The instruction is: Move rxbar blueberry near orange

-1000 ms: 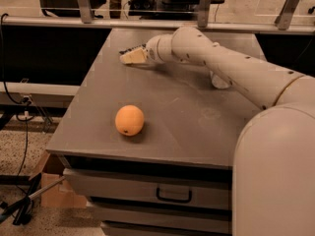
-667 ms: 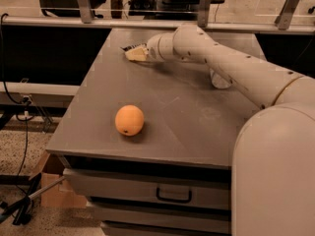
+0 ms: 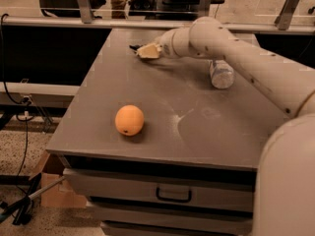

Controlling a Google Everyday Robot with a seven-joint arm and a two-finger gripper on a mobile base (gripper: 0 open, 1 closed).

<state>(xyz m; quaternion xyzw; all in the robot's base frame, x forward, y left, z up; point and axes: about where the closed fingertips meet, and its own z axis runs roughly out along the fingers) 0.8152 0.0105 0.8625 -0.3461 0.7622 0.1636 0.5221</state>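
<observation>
The end effector [image 3: 147, 50] sits at the table's [image 3: 197, 132] far left edge, touching a dark sliver, probably the rxbar blueberry [image 3: 133, 46]. Whether it grips the bar cannot be told. A firm hold on the flat bar should come first, then a carry to the orange [image 3: 129, 120] at near left.

orange [image 3: 130, 120]: plain orange | gripper [image 3: 147, 51]: cream, far table edge | table [image 3: 197, 132]: grey | bottle [image 3: 221, 73]: clear

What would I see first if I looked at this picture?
The bright orange catches the eye first, sitting alone near the front left of the gray table. Next is the big pale robot arm, which reaches across from the right with its gripper low at the table's far left corner. A clear bottle peeks out beneath the arm on the far right side.
</observation>
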